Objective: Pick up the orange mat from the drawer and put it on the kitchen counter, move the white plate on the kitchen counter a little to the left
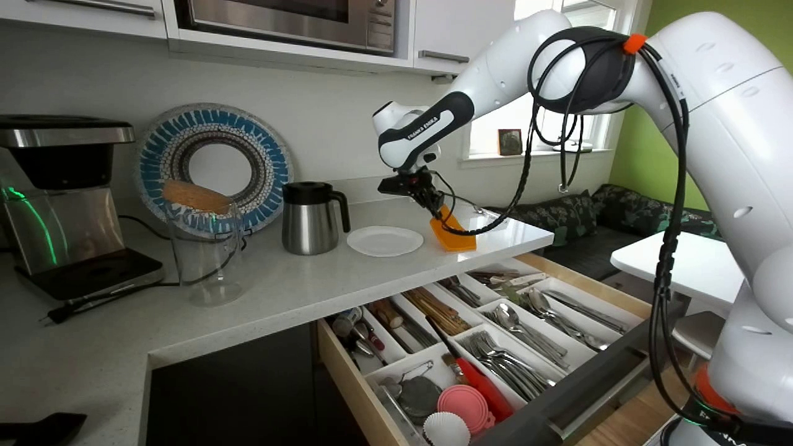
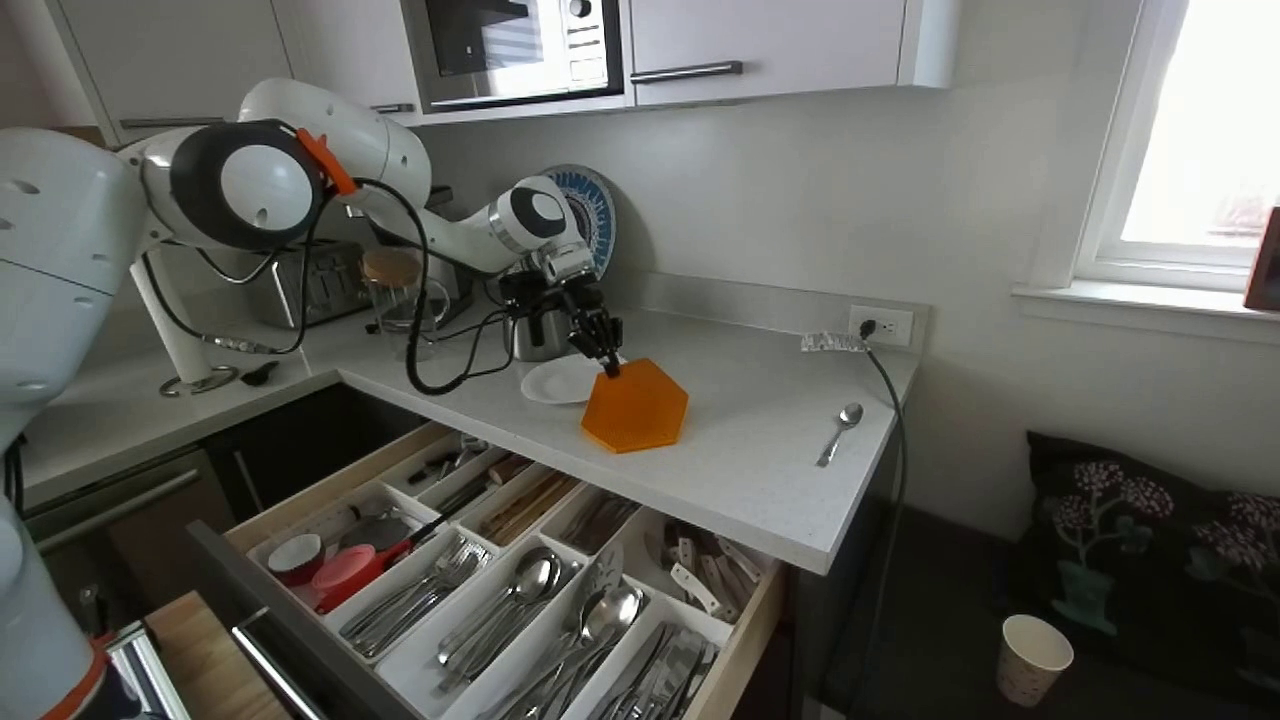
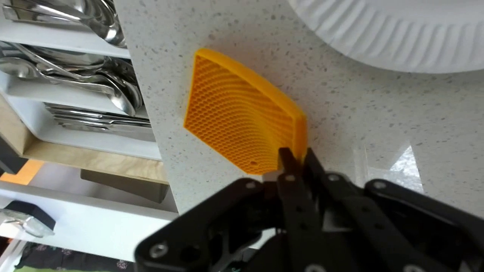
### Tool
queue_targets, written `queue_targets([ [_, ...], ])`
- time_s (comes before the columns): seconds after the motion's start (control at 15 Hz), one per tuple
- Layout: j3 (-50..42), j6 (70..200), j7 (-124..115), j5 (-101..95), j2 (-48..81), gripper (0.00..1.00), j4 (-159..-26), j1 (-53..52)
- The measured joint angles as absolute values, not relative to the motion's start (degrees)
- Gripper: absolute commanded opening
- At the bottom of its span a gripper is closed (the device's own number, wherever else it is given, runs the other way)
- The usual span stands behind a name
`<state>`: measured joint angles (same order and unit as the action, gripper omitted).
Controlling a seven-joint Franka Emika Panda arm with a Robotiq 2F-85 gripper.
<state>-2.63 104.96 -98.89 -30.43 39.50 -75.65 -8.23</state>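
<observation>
Mat (image 3: 242,117), orange hexagon, tilts near the white fluted plate (image 3: 408,43), its rim clamped between 2 fingers of the gripper (image 3: 297,155). Set-down step in hand, I judge; next: lay flat, release, nudge plate left.

- Both exterior views: set back, facing the wall (image 2: 750,200), sharing countertop (image 1: 291,288) and cutlery drawer (image 1: 349,379).
- Wrist view: close above the orange hexagonal mat (image 3: 234,117), looking steeply downward.
</observation>
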Motion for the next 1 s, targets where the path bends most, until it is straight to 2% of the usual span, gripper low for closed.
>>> queue_targets([
  [0.53,-5.7,105.1,-98.8,-30.0,40.1,0.98,-74.5,-9.3],
  [1.0,-5.4,105.6,-87.5,-29.8,34.9,1.0,-76.3,-9.3],
])
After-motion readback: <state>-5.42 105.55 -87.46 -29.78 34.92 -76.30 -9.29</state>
